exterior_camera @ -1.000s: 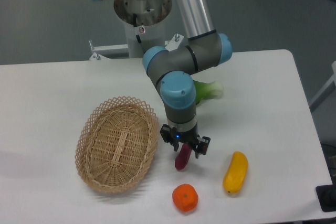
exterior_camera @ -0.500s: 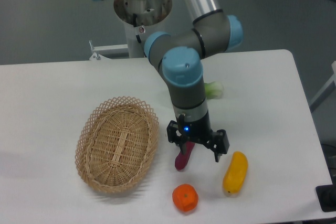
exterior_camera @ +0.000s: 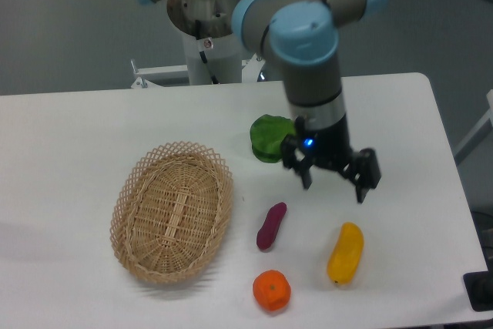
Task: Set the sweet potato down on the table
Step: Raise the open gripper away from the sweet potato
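At the left of the white worktop (exterior_camera: 69,136) an oval wicker basket (exterior_camera: 172,211) is seen, with nothing visible in it. Just right of the basket's rim, and apart from it, the sweet potato (exterior_camera: 271,226) lies flat on the bare worktop, its long axis tilted slightly from bottom left to top right. A round orange fruit (exterior_camera: 272,290) rests near its lower end without touching it. Behind it, toward the robot base, a green leafy vegetable (exterior_camera: 270,138) is partly hidden by the arm.

Further right, the pincer (exterior_camera: 335,186) is held above the worktop with its fingers spread and nothing between them — the tuber is released and well clear of it. Below the pincer, a yellow elongated vegetable (exterior_camera: 345,252) lies on the worktop.

Handling notes for the sweet potato — given as judgement, not observation:
- It is expected to be light and stiff; little deformation under grip is anticipated.
- The skin appears smooth and matte, so moderate slip is to be allowed for.
- The ends taper and should be avoided, since a closing grip would tend to squeeze the tuber out lengthwise.
- The thicker middle is recommended, with the fingers closed across the short axis.

With the tuber lying unsupported on the worktop, the placement is judged complete.
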